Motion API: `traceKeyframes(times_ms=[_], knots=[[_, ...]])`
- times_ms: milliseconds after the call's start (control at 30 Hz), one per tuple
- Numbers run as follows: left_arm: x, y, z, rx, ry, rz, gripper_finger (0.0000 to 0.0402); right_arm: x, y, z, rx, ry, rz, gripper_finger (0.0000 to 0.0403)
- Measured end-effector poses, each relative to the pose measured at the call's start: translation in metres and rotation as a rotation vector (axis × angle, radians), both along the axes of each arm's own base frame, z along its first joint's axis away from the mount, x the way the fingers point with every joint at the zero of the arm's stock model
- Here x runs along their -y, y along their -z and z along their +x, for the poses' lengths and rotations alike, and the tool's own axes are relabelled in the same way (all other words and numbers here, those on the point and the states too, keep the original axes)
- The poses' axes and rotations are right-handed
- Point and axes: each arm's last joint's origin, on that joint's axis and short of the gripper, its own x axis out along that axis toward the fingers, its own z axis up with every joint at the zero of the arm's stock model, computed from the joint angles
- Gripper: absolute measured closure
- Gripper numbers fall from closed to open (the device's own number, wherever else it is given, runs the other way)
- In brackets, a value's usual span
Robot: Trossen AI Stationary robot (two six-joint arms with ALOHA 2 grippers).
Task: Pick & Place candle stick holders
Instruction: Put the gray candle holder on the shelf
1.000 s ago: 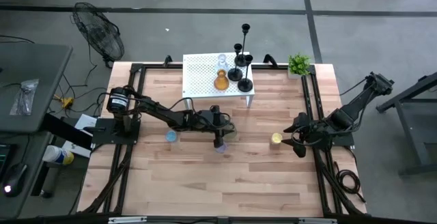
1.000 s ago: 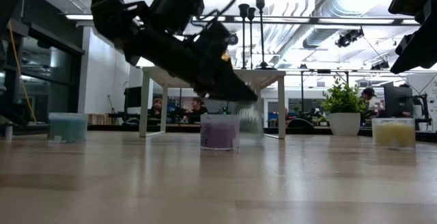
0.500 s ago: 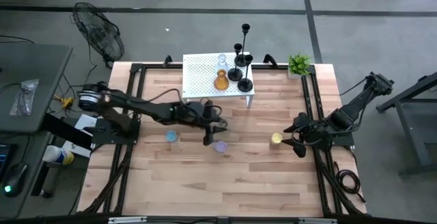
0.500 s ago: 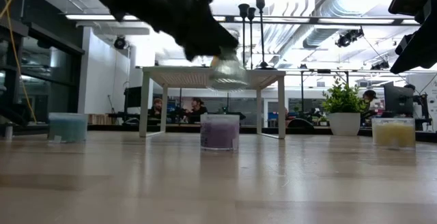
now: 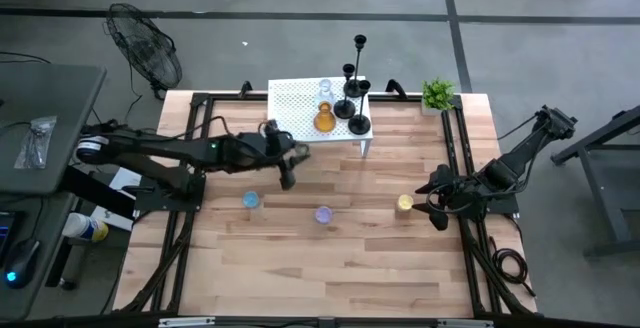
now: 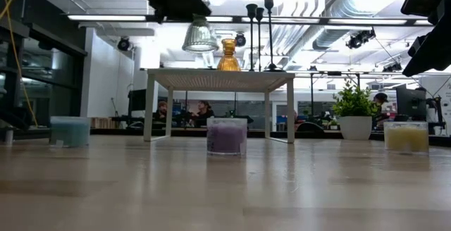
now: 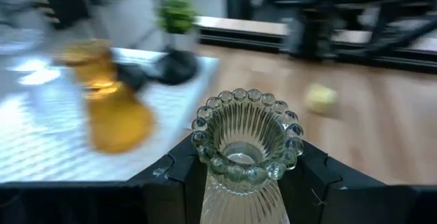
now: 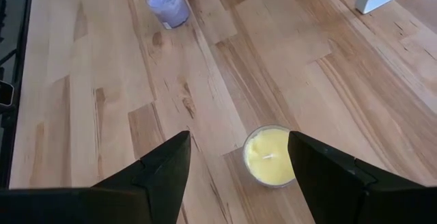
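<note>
My left gripper (image 5: 290,168) is shut on a clear ribbed glass candle holder with a beaded rim (image 7: 246,138), raised in the air just in front of the white side table's left part. In the low view the holder (image 6: 200,37) hangs above the level of the table's top. On that table stand an amber glass holder (image 5: 323,120), a clear one (image 5: 325,90) and three black candlesticks (image 5: 356,98). My right gripper (image 8: 239,136) waits open at the table's right, its fingers above and to the right of a yellow candle glass (image 8: 272,156) and clear of it. My left gripper pinches the holder between its two fingers on the ribbed neck just under the beaded rim (image 7: 239,183). One finger (image 7: 181,173) is on each side. The fingers come from the table's left, slanting a little downward. The holder is lifted clear and stands about upright, rim upward.
A purple candle glass (image 5: 322,214) and a blue one (image 5: 250,200) stand on the wooden table. A small potted plant (image 5: 437,94) sits at the far right corner. A black frame (image 5: 200,118) runs along the table's edges.
My left gripper has risen and drawn back toward the table's left and far side, carrying the clear holder. The holder, which stood low beside the purple candle glass, is now lifted clear above the height of the white table's top.
</note>
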Motion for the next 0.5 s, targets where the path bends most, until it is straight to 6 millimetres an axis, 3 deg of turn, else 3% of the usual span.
traceKeyframes(times_ms=[300, 500], knots=[[-0.045, -0.013, -0.015, 0.008, -0.224, 0.038, 0.0263, 0.0, 0.0, 0.0, 0.001, 0.002, 0.003, 0.0164], [-0.083, -0.036, -0.022, 0.006, -0.331, 0.119, 0.0263, 0.0, 0.0, 0.0, 0.002, 0.007, 0.008, 0.0164]])
